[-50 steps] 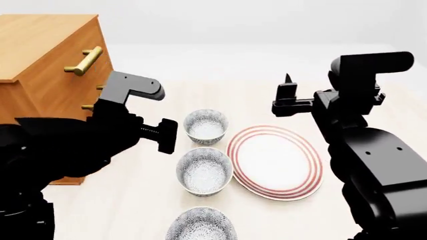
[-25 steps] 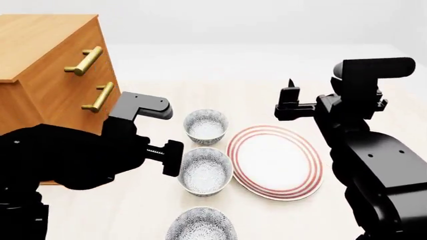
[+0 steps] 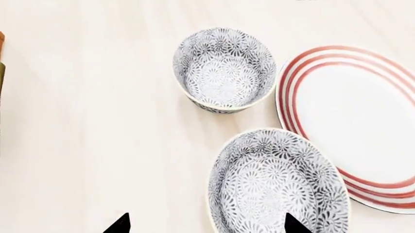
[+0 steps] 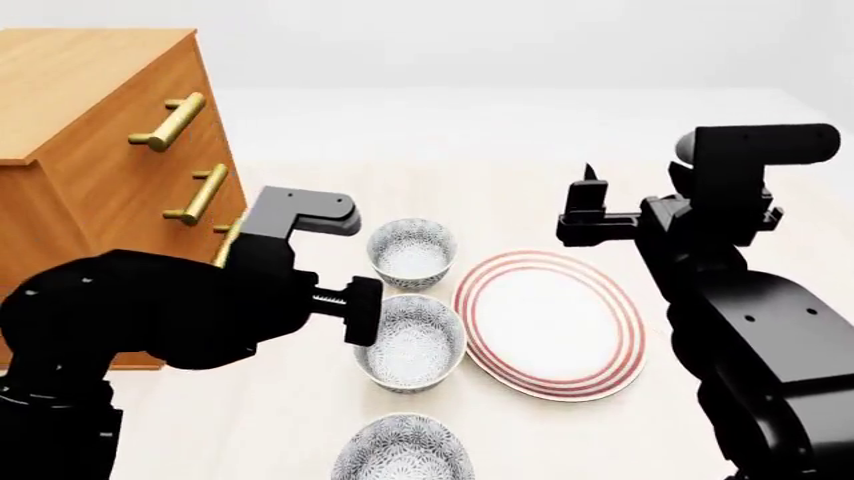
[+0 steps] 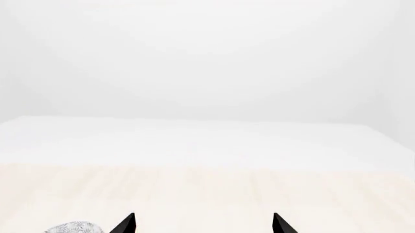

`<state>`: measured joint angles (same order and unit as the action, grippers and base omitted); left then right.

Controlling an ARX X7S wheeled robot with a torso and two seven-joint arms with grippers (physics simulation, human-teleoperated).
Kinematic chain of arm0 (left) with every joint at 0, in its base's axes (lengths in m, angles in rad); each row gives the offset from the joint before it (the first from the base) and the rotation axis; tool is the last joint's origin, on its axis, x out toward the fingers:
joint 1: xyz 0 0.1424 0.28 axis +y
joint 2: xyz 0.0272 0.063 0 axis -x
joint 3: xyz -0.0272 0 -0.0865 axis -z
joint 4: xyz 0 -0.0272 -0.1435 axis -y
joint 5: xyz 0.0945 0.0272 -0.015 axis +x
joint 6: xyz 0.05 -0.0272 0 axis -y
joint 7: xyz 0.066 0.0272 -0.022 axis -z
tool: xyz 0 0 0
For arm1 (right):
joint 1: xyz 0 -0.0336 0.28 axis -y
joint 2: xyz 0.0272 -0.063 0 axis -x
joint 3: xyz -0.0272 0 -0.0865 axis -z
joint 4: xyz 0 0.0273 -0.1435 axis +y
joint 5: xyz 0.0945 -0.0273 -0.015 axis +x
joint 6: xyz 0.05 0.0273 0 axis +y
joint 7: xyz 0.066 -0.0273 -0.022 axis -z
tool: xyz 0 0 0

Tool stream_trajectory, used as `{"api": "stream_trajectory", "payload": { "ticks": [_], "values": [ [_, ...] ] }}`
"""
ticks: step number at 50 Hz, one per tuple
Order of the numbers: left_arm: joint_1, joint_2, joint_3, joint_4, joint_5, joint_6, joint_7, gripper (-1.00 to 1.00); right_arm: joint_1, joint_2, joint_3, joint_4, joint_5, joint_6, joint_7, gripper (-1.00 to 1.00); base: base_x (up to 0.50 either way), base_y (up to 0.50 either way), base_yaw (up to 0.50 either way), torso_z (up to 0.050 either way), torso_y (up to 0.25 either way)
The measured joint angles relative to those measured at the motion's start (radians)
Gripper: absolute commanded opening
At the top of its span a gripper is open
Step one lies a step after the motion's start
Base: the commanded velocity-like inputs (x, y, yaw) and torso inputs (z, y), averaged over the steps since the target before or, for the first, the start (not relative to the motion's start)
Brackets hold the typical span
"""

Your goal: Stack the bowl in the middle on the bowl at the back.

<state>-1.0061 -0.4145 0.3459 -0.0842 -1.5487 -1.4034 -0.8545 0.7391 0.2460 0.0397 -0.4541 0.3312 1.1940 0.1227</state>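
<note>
A: What is the left gripper [image 3: 204, 227] doing?
B: It is hovering wide open, holding nothing; the bowl in the middle [image 3: 279, 182] is lying between and beyond its fingertips, the bowl at the back [image 3: 224, 68] farther ahead.
A: And the right gripper [image 5: 203, 224]?
B: It is spread open, gripping nothing.

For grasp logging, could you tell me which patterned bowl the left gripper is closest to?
The bowl in the middle, beside the left gripper; the others sit farther off.

The middle small deep round bowl [image 4: 410, 342], white with dense grey-blue floral speckle, sits upright and empty on the pale table. The matching back bowl [image 4: 411, 252] (same size, likewise upright and empty) stands just behind it, apart.
</note>
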Motion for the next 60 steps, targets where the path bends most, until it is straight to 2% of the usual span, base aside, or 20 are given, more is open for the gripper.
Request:
{"api": "stream_trajectory", "payload": {
  "ticks": [28,60],
  "values": [
    [0.032,0.058,0.013,-0.099,-0.029,0.072,-0.095,1.0,-0.022,0.008,0.018,-0.006,0.016,-0.003,0.008,1.0,0.0,0.0,0.0,0.0,0.0],
    [0.015,0.105,0.084,-0.24,0.105,0.189,0.033,1.0,-0.044,0.015,0.035,-0.01,0.032,-0.004,0.018,1.0,0.0,0.0,0.0,0.0,0.0]
  ]
}}
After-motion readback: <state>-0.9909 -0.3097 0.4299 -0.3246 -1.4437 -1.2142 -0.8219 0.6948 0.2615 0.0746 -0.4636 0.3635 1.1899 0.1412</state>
